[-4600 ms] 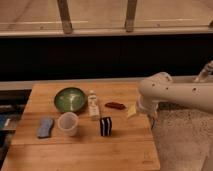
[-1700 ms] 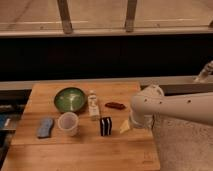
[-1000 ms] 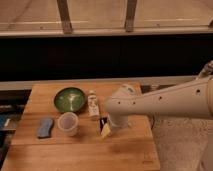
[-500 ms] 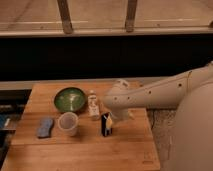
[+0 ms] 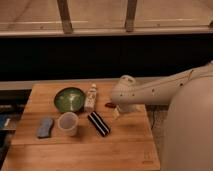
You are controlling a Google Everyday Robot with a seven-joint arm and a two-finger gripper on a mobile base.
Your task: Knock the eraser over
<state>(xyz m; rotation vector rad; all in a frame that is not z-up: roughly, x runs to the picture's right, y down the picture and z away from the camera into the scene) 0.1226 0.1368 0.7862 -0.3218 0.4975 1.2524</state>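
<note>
The eraser (image 5: 99,123), a black block with white stripes, lies flat and slanted on the wooden table (image 5: 80,150), just right of the plastic cup (image 5: 68,123). My gripper (image 5: 116,113) hangs from the pale arm (image 5: 155,92) that reaches in from the right. It is just right of and slightly behind the eraser's far end, a small gap away.
A green bowl (image 5: 69,99) and a small white bottle (image 5: 91,97) stand behind the cup. A blue sponge (image 5: 45,127) lies at the left. A flat red item (image 5: 109,105) peeks out under the arm. The table's right edge is near the gripper.
The gripper swept left into the eraser, then drew back a little to the right. The eraser went from standing upright to lying flat on the table.
</note>
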